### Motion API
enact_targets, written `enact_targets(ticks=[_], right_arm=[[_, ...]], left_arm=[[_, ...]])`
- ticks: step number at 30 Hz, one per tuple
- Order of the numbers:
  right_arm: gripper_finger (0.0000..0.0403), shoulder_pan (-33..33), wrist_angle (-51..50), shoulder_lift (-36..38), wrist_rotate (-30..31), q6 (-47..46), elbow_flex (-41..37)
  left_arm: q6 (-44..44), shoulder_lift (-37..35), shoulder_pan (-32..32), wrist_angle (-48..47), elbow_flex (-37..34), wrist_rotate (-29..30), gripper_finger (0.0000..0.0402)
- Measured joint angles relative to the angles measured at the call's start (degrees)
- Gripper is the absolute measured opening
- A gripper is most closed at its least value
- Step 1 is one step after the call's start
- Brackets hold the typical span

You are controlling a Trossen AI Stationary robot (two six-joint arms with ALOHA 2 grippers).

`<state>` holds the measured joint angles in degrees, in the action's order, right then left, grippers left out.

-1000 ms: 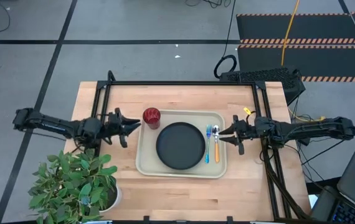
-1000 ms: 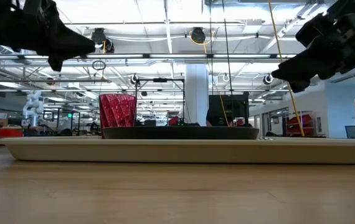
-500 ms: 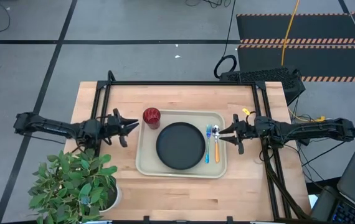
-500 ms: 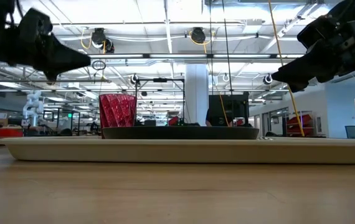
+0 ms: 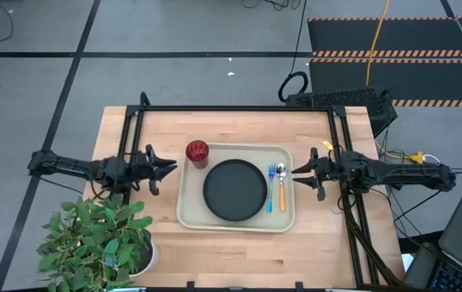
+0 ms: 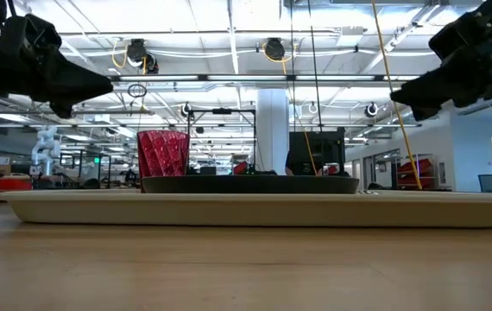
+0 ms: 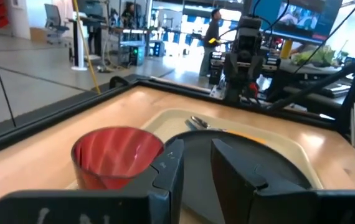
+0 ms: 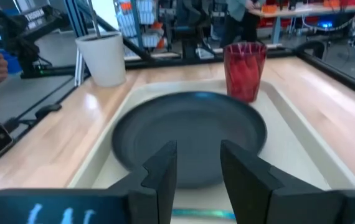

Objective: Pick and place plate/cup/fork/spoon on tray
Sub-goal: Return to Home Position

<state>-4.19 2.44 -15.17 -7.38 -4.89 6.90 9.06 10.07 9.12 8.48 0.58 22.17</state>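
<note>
**All four items on tray, both end effectors empty and off its ends**

Left end effector (image 5: 164, 166): fingers a little apart, holding nothing, hovering just off the tray's left short edge, tips pointing at the tray (image 5: 189, 212). Right end effector (image 5: 297, 172): fingers moderately apart, also empty, just off the tray's right short edge, facing in. Neither touches the tray. Both arms stretch away from the tray along the desk (image 5: 231, 243).

Plate (image 5: 234, 189) lies flat at tray centre. Cup (image 5: 197, 152) stands upright in the tray's far-left corner, just beside the plate, apart from it. Fork (image 5: 270, 185) and spoon (image 5: 280, 188) lie side by side between the plate and the tray's right rim, fork nearer the plate. A potted plant (image 5: 101, 239) sits off the tray's near-left corner.

Judgement: placing looks done, only parking the arms is left.

Handling guess:
- Plate: stiff, flat and low, best pinched at the rim.
- Cup: light and rigid, could tip, so grip across the wall near the top.
- Fork and spoon: thin, light, likely slippery, so pinch mid-handle.
- Tray: wide and probably light, so push or take it at the raised rim.
</note>
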Motion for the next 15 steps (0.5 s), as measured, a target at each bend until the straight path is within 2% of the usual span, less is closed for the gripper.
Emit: enact_targets(ticks=[9,15], right_arm=[[0.0114,0.00,-12.78,13.67,0.04,-1.84,0.24],[0.0105,0.00,-12.18,14.90,0.07,-1.51,-0.25]], left_arm=[[0.66,-5.01,2.61,-4.60,0.04,1.87,0.0081],[-0.59,-4.85,2.65,-4.73,0.07,2.92,0.0081]])
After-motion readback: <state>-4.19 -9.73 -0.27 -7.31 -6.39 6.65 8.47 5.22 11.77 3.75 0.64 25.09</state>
